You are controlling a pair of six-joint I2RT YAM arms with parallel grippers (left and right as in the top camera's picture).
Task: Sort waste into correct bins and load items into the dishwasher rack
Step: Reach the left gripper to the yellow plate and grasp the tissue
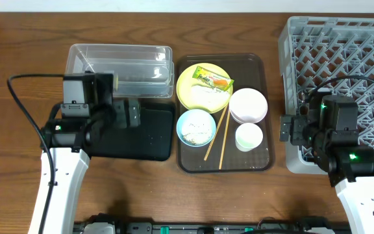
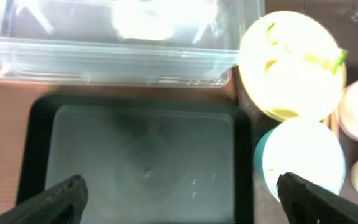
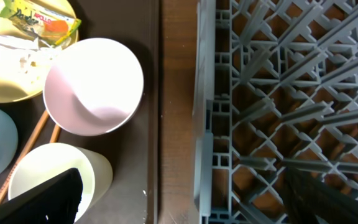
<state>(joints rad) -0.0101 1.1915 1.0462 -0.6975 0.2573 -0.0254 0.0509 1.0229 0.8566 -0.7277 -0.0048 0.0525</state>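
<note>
Now both gape wide and empty: left gripper (image 1: 132, 112) above the black tray (image 1: 154, 142), right gripper (image 1: 288, 129) at the rack (image 1: 343, 45) wall's eight o'clock, cup (image 1: 249, 136) beside it.

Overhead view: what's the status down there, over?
Left gripper open, empty, over black tray. Right gripper open, empty, at rack edge. Plate, blue bowl, pink bowl, cup, chopsticks, wrapper on brown tray. Nothing blocking.
</note>
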